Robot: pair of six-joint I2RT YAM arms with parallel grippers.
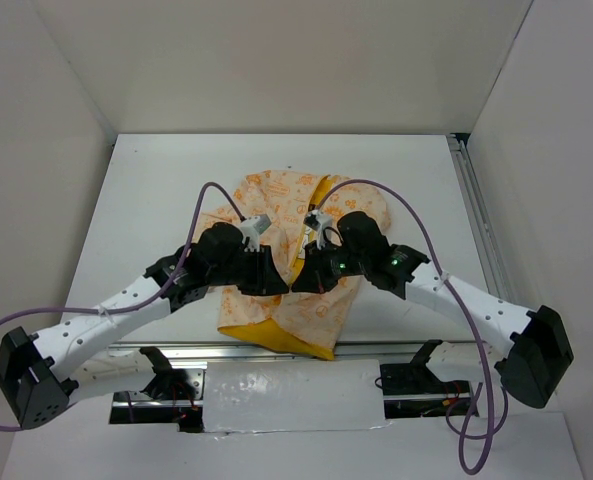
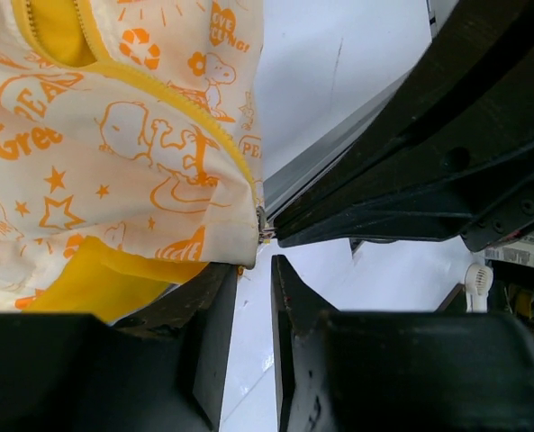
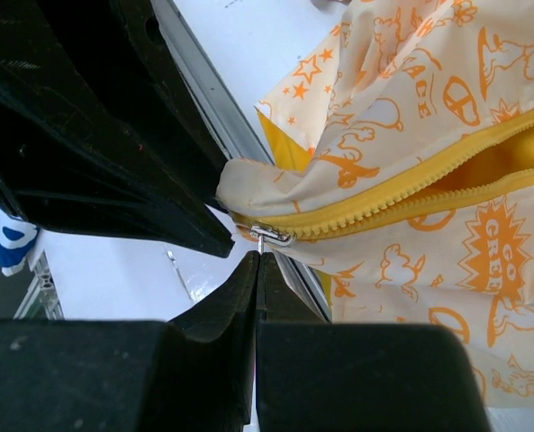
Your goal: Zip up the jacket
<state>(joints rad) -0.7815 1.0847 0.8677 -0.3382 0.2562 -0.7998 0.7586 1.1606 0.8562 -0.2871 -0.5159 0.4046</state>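
At the near hem of the jacket (image 1: 281, 205), we see the right gripper (image 3: 259, 261) with its jaws closed on the zipper pull (image 3: 261, 241). The left gripper (image 2: 253, 270) sits just beside that hem corner, jaws slightly parted, gripping nothing we can make out. Beyond them the jacket lies on the counter (image 1: 156, 200), its zipper gaping above the pull.

I see a flat white tabletop (image 1: 146, 190) boxed in by plain white panel walls (image 1: 276, 60), evenly lit. A silver metal rail (image 1: 473, 215) runs down its right edge.
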